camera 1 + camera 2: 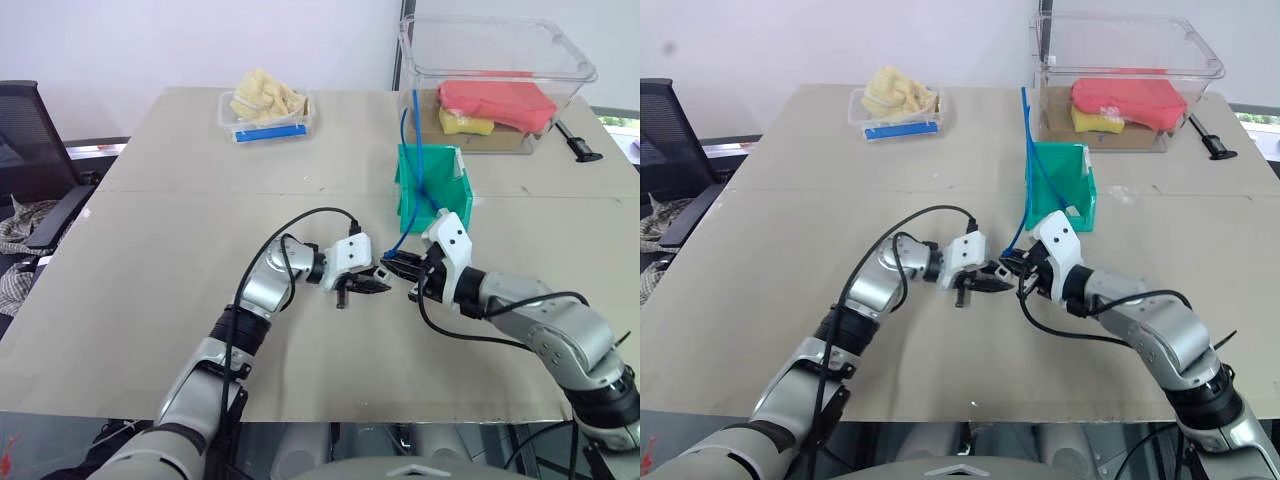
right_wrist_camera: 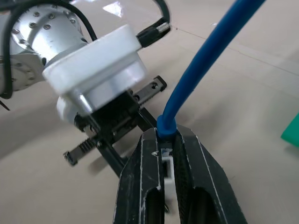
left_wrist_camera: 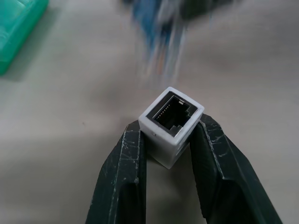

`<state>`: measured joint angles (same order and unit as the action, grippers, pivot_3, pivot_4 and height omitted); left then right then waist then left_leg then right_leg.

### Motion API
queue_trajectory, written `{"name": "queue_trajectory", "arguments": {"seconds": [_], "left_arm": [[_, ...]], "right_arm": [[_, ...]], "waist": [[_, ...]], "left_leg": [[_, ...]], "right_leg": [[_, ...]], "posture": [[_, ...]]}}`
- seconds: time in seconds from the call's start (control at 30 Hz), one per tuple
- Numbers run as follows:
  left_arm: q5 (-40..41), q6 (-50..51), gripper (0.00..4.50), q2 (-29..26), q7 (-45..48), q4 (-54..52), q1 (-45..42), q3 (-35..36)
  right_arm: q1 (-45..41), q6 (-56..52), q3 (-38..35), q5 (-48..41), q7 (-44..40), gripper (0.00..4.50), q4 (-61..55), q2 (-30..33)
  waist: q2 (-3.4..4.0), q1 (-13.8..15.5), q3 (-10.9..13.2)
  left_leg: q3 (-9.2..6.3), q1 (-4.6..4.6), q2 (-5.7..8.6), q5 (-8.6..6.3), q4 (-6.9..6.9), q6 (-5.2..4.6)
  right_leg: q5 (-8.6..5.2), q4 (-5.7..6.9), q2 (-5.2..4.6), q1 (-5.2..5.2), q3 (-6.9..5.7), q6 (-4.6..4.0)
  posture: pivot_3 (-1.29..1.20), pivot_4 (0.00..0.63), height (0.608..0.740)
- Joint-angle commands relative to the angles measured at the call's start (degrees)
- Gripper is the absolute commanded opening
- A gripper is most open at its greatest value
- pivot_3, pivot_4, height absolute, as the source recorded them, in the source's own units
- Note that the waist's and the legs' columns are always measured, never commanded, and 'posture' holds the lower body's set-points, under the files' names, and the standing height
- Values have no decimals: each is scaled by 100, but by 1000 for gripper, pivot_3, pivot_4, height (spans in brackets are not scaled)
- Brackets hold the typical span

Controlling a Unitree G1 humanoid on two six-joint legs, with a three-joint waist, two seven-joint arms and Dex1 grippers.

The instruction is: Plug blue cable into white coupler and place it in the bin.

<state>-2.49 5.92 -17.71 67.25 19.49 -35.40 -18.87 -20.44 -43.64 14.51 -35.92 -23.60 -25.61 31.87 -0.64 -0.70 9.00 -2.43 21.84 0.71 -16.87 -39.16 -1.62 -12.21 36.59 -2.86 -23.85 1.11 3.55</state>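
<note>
Black fingers of the left gripper [image 3: 170,154] pinch the white coupler [image 3: 171,125] from both sides, with its dark socket facing out, away from the fingers. In the left wrist view a blurred blue shape hangs just past the socket, not touching it as far as I can see.

The right gripper [image 2: 166,149] is squeezed tight on the plug end of the blue cable [image 2: 205,65]. A bit of the pale plug shows between its fingers, and the cable climbs up and away from them. From the head, the two grippers [image 1: 365,285] [image 1: 405,268] point at each other just above the table [image 1: 150,280], very close, with a small gap between them. I cannot tell if the plug is in the socket.

From the right gripper the cable goes up into the teal bin [image 1: 432,185], which stands just behind the grippers. A blue line also stands up from the bin against the clear tub [image 1: 500,75]; I cannot tell if it is the same cable. The tub sits right behind the bin and holds a red thing and a yellow thing. Far off on the left side of the table is a small clear tray [image 1: 268,112] with a yellow cloth in it.
</note>
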Motion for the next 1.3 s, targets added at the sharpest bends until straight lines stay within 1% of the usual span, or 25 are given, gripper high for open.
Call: {"name": "queue_trajectory", "arguments": {"seconds": [0.03, 0.27, 0.5, 0.6, 0.73, 0.97, 1.3], "left_arm": [[-28, 63, 740, -12, -136, -194, -6, -97], [46, 22, 740, -70, -132, -168, 31, -150], [23, -167, 740, -187, -53, 130, -80, -203], [35, -258, 740, -212, 13, 274, -161, -215], [35, -379, 740, -242, 140, 444, -254, -242], [-1, -629, 740, -175, 190, 906, -488, -233], [-6, -749, 740, -172, 227, 970, -480, -249]], "right_arm": [[-212, 45, 98, 243, -431, 0, 134, 43], [-219, 59, 197, 705, -842, 0, 573, 31], [-139, -79, -169, 537, -969, 0, 490, -112], [-93, -209, -436, 341, -939, 0, 407, -234], [-35, -342, -642, 308, -933, 0, 314, -221], [35, -463, -528, 440, -967, 0, 222, -199], [-9, -543, -529, 444, -994, 0, 190, -383]], "waist": [[0, -1, 0], [0, -1, -1], [0, 0, -2], [0, 0, -2], [0, -11, -2], [0, -10, -2], [0, -9, -2]], "left_leg": [[-1, 0, 0, 0, 0, 0], [0, -4, 1, 0, 0, 0], [-1, -6, 0, 0, 0, 1], [-2, -5, 0, 0, 0, 1], [0, -6, 0, 0, 0, 1], [0, -6, 1, 0, 0, 0], [-1, -7, 1, 0, 0, 0]], "right_leg": [[0, 0, 0, -1, 0, 0], [0, 0, -3, 2, 0, 0], [0, 2, -3, 3, 0, -1], [0, 2, -3, 3, 0, -1], [0, 4, -3, 2, 1, -1], [0, 5, -2, 2, 0, -1], [0, 9, -2, 3, 0, -1]], "posture": [[0, 150, 739], [0, 150, 739], [0, 150, 739], [0, 150, 739], [0, 150, 739], [0, 150, 739], [0, 150, 739]]}}
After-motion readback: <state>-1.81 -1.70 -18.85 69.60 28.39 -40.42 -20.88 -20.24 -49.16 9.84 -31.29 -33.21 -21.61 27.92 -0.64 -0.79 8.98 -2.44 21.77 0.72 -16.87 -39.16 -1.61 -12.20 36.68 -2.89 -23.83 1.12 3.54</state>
